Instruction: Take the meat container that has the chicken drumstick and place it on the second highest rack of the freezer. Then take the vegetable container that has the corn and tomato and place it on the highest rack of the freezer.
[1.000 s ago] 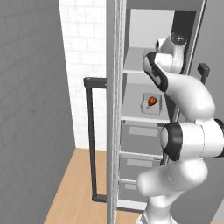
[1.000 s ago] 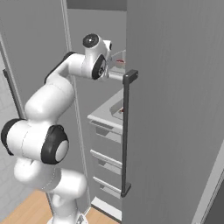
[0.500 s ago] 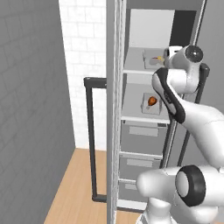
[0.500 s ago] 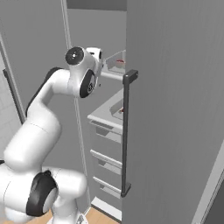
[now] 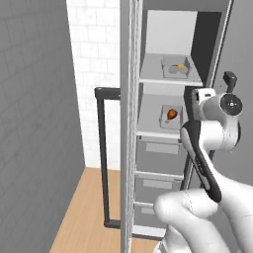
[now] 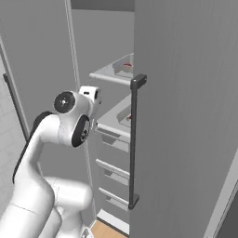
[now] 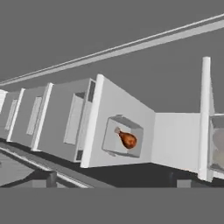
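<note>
**Arm pulled back from the freezer shelves**

Since a second ago the arm has drawn back and down from the shelves; its hand now sits at the right of the left base view, in front of the open freezer. The gripper's fingers are spread wide and hold nothing. The chicken drumstick lies in its container on the second highest rack, centre of frame. The vegetable container with the corn rests on the highest rack, upper centre.
</note>
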Robot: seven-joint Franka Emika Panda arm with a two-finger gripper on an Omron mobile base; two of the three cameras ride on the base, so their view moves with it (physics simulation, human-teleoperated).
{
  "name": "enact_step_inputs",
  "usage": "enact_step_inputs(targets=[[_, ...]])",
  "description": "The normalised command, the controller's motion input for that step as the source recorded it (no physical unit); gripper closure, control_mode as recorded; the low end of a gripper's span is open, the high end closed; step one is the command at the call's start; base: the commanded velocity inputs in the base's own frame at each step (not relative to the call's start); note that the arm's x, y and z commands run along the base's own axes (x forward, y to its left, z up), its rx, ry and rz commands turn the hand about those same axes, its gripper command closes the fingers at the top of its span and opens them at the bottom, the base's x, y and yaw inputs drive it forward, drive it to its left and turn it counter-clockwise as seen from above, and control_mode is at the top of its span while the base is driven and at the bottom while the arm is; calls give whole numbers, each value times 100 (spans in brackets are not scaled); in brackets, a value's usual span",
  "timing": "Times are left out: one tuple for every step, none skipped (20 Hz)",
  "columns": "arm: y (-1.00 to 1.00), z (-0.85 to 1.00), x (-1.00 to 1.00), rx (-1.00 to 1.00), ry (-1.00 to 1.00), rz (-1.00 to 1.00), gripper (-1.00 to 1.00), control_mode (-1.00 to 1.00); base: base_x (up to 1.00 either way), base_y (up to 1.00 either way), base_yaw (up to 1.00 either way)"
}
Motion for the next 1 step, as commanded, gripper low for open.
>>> enact_step_inputs(targets=[[34,-100,-100,-11,0,0,-100,-100,0,0,0]])
